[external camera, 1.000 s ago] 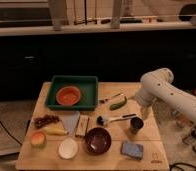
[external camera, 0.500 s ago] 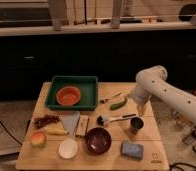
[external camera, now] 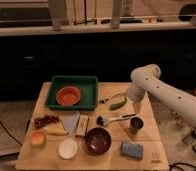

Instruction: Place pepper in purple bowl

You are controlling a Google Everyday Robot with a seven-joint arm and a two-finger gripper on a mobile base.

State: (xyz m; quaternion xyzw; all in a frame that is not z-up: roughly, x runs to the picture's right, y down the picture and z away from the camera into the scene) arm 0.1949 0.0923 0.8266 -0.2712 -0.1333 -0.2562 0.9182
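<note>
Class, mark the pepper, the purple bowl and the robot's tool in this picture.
pepper (external camera: 118, 103): camera view, middle of its green body.
purple bowl (external camera: 97, 142): camera view, bare glossy inside.
tool (external camera: 139, 109): camera view, its tip, hanging just right of the pepper.

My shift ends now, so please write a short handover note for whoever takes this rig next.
Claw: hangs just right of the pepper, over the right side of the table, not on the pepper.
Pepper: lies on the table, right of the green tray, outside any bowl.
Purple bowl: near the front edge, about mid-table, nothing visible inside.
Done: nothing placed yet.
Left: grasp the pepper, carry it toward the front to the purple bowl, release it inside.
</note>
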